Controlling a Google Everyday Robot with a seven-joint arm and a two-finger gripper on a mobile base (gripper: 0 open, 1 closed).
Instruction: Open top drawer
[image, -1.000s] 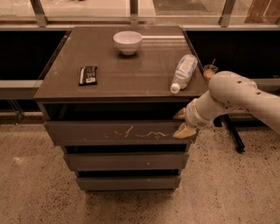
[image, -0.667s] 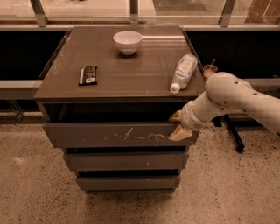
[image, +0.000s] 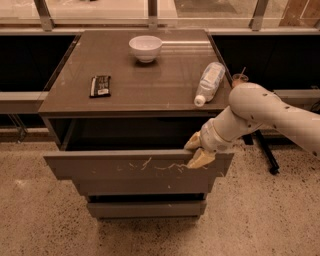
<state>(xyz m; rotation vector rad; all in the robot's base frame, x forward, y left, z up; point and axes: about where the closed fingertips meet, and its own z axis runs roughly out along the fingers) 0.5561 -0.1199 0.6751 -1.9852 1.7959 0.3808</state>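
The top drawer is a wide grey-brown front with pale whitish scratches, pulled part way out of the cabinet, with a dark gap showing behind it. My gripper is at the drawer's upper right edge, one finger behind the front and one in front of it, straddling the top rim. The white arm reaches in from the right.
On the cabinet top are a white bowl, a dark snack bar and a lying plastic bottle. Two narrower drawer fronts sit below. A black stand leg is on the floor to the right.
The top drawer has slid further out toward the camera, pulled by my gripper, which moved forward with it. The gap behind the drawer front is wider.
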